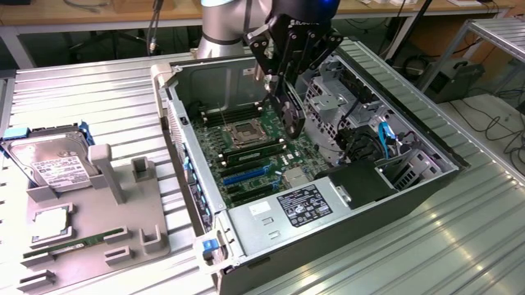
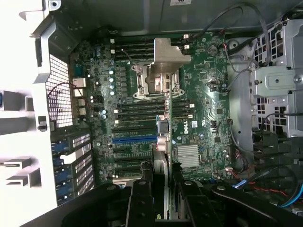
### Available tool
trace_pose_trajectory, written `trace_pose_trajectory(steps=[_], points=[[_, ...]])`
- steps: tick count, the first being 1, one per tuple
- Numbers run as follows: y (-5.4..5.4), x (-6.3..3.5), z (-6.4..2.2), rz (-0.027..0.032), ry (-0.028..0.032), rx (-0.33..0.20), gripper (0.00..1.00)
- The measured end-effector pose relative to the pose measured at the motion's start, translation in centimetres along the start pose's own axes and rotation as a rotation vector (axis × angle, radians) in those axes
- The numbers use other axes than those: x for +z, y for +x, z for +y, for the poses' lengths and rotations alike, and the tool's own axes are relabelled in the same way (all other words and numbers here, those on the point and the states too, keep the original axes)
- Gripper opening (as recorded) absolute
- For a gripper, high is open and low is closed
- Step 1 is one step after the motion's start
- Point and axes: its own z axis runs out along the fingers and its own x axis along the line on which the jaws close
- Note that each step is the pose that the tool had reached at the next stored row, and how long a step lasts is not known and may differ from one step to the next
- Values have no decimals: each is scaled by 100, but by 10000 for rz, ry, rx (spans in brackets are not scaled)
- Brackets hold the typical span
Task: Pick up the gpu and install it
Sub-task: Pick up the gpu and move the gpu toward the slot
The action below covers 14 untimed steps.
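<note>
A ribbed metal table [image 1: 98, 92] carries an open PC case [image 1: 385, 203] lying on its side, with workbenches and cables behind it at the far end of the room. The green board [image 1: 260, 161] faces up inside the case, with a socket [image 1: 246, 132] towards the far end, a blue slot [image 1: 244, 176] nearer, and a labelled power supply [image 1: 299, 206] at the near end. A metal drive cage [image 1: 328, 104] sits on the exterior view's right of the board. The arm comes down from the far side, and its gripper [image 1: 281, 86] hangs over the middle of the board. Its fingers [image 2: 142, 189] are closed narrowly on the gpu [image 1: 291, 120], pinching the thin dark card between them. The card hangs edge-on from the grip inside the case walls, just to the exterior view's right of the socket. In the wrist view its silver bracket [image 2: 166, 56] lies across the socket. I cannot tell whether the card's lower end touches the board. Close beside the case, on the exterior view's left, a grey tray [image 1: 123, 227] lies on the table. It holds a hard drive [image 1: 51, 165] at its far end. A square chip [image 1: 51, 224] sits nearer, and a RAM stick [image 1: 78, 241] lies just beside that.
</note>
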Motion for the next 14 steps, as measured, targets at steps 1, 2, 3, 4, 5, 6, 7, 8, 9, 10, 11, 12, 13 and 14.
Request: trace_pose_trajectory(steps=[1,2,3,4,5,6,7,8,9,10,11,12,13,14], points=[[-6,0,0,0,0,0,26],[-13,1,1,0,0,0,26],[-19,2,1,0,0,-1,26],[-26,3,2,0,0,-1,26],[-32,4,2,0,-1,0,26],[-38,6,3,0,-1,0,26],[-45,6,3,0,0,0,26],[-51,8,3,0,0,0,26],[-56,9,4,0,0,0,26],[-61,10,4,0,0,1,26],[-69,12,5,0,0,0,26],[-75,13,5,0,0,0,26],[-85,16,6,0,0,0,26],[-91,18,6,0,0,0,26]])
